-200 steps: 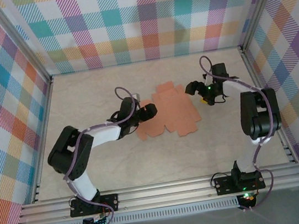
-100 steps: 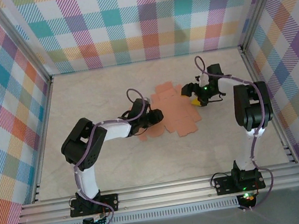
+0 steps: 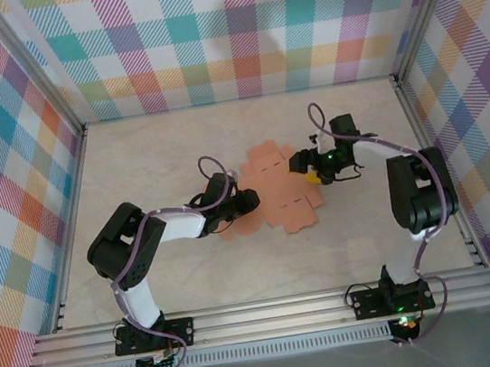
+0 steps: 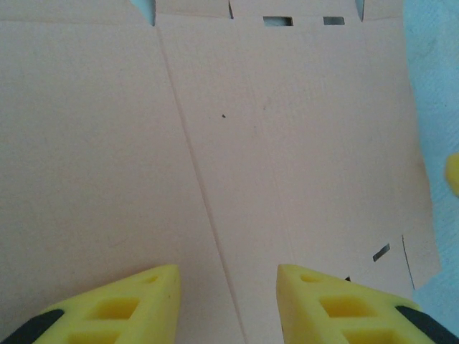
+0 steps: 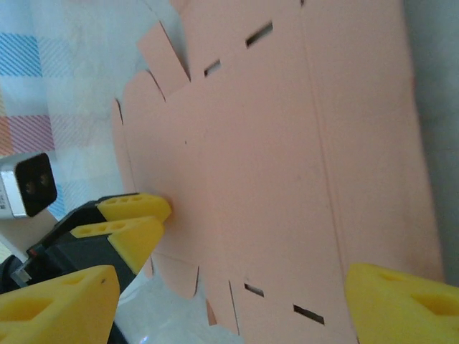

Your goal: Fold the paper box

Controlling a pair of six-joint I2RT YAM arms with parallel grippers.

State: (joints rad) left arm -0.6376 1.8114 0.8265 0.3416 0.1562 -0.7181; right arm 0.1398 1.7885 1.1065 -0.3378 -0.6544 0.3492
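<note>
The left gripper (image 4: 224, 281) is being held low over the near-left part of the paper box (image 3: 281, 192). Its yellow fingertips (image 4: 122, 304) are being kept partly apart, with bare card showing between them, and nothing is being gripped. Whether the tips are being pressed onto the card cannot be told.

The box is lying as an unfolded cutout on the table (image 3: 150, 160), between the two grippers and about mid-table. A scored crease (image 4: 193, 179) is being shown running away from the left fingertips.

The card is being judged thin, light and fairly limp. It is likely to slide on the smooth table under any sideways push, to bend readily along its scores, and to take an unwanted kink if squeezed mid-panel. A hold is best being taken at an outer panel edge or flap, pinched across its thickness close to a crease. Meanwhile the neighbouring panel is best being pinned flat by the other arm.

Farther back, the right gripper (image 5: 233, 287) is being held over the far-right side with its jaws spread wide and nothing between them but the card's face below. Beyond it, small slots (image 5: 258, 34) and rounded tabs (image 3: 268, 151) are lying along the far edge.
</note>
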